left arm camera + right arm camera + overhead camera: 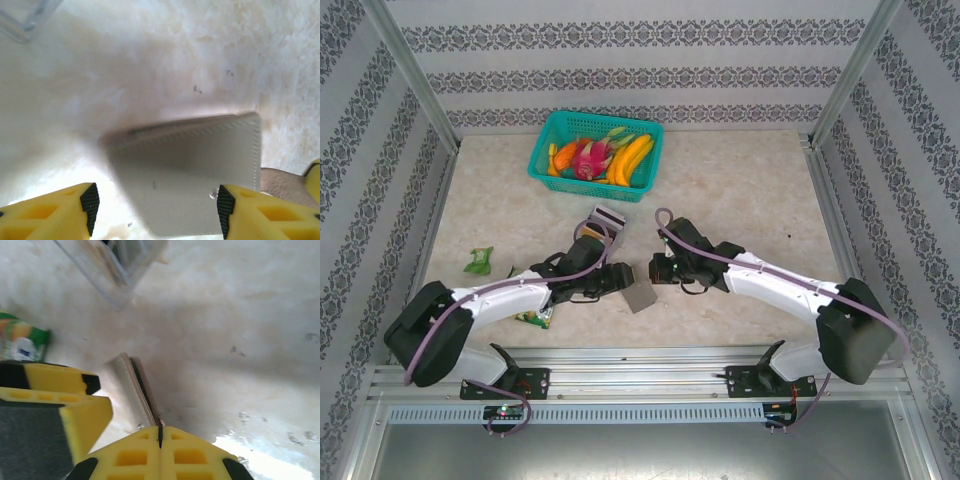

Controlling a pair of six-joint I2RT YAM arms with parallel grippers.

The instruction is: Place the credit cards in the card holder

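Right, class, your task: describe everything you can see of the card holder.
The card holder is a flat, pale grey wallet, leather-like, with stitching along its border. It is folded shut, two layers showing at its edge, at the front middle of the table. The left gripper has its jaws open either side of it; the right gripper pinches the brown strap at its side, jaws shut.

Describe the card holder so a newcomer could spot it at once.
From the teal fruit basket at the back wall, come towards the arms. Between the left tool and the right tool is the card holder: a flat, plain grey square with stitched edges, unlike the clear box and green packet nearby.
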